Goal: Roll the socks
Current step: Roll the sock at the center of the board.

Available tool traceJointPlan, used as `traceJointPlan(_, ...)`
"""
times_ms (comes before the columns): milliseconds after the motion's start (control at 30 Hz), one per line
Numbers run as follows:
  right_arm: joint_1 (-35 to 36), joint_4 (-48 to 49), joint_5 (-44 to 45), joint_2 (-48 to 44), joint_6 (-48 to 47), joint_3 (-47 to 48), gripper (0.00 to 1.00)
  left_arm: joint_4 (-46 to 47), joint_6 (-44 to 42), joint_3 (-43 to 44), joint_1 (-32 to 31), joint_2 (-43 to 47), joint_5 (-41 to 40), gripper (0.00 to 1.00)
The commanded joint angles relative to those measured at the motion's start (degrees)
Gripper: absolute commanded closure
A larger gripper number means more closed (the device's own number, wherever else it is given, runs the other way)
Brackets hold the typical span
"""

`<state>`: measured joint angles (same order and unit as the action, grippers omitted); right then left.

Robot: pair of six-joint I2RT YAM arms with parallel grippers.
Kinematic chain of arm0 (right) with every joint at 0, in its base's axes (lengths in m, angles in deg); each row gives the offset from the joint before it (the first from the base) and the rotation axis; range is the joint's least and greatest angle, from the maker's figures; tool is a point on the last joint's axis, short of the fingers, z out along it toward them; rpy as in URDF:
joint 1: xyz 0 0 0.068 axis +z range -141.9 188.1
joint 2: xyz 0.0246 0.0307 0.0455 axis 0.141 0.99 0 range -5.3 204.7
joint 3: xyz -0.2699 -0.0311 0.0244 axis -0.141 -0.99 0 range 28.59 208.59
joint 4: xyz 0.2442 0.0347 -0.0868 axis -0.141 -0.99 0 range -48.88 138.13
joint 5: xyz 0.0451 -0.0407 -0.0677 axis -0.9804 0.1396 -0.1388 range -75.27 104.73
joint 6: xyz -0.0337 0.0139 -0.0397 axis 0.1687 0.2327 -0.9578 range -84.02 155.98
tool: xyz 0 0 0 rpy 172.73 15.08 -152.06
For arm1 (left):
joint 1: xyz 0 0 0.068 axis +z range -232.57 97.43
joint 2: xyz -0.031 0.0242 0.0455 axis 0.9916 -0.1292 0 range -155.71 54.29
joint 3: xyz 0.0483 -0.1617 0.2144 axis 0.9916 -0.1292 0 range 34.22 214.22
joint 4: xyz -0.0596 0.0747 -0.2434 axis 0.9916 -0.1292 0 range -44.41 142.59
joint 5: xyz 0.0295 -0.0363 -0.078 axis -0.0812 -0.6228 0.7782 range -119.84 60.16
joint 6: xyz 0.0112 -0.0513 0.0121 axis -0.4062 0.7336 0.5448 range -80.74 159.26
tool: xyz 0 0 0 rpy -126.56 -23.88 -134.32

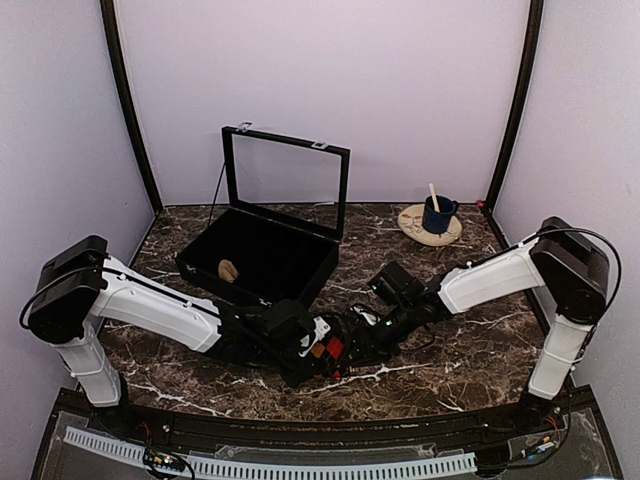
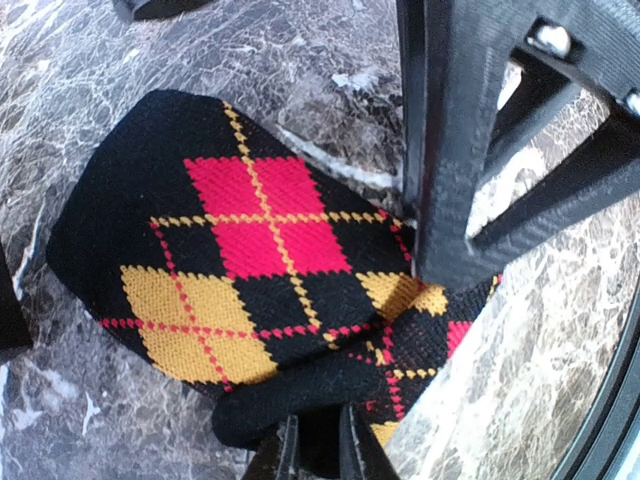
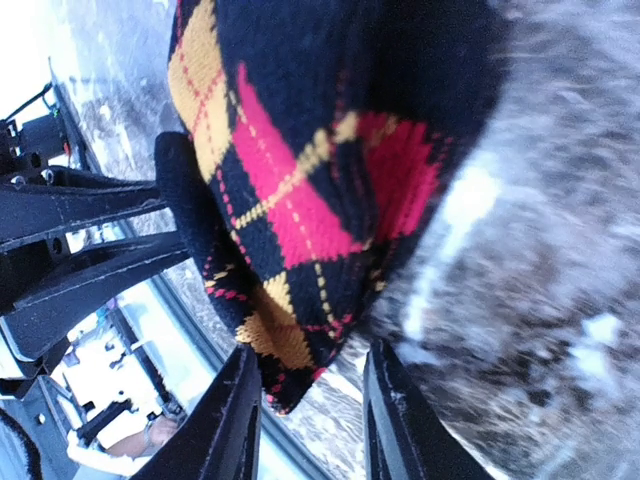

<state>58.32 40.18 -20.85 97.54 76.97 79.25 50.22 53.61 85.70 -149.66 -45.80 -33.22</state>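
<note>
Black argyle socks [image 1: 325, 348] lie on the tabletop [image 1: 480, 350] near the middle of its near edge, both arms meeting over them. Left wrist: the left end effector [image 2: 318, 445] pinches a black fold at the bundle's end, best held taut as an anchor. Right wrist: the right end effector [image 3: 310, 355] stands spread around a sock corner and should bite deep before turning the roll.

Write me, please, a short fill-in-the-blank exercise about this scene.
1. The lid of the black box stands ___.
2. The mug at the back right is ___ in colour.
3. The socks show a pattern of red and yellow ___.
Missing words: open; blue; diamonds.
</note>
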Motion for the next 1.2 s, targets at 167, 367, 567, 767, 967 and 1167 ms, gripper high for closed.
traceJointPlan(167,-0.6,-5.3,11.8,-6.1,-5.9,-1.1,0.66,-6.1,-0.6,0.4,2.0,-3.3,4.3,0.84)
traceJointPlan(367,0.2,-6.1,21.7,-12.0,-9.8,-4.1,0.66,-8.0,-0.5,1.5,4.1,-4.3,8.1,0.84)
traceJointPlan(567,4.6,-5.8,32.4,-19.3,-14.3,-7.4,0.68,-10.7,-2.0,3.2,6.4,-5.8,13.2,0.84)
traceJointPlan(767,12.7,-5.7,43.2,-23.2,-20.1,-8.0,0.69,-16.6,-6.1,7.6,9.0,-9.7,19.7,0.84)
traceJointPlan(967,21.3,-5.9,51.0,-23.3,-25.3,-7.7,0.70,-21.2,-8.7,11.3,10.9,-13.7,25.0,0.85)
traceJointPlan(1167,27.8,-5.7,57.1,-21.5,-29.3,-6.4,0.69,-23.7,-10.1,12.8,12.4,-15.4,29.0,0.85)
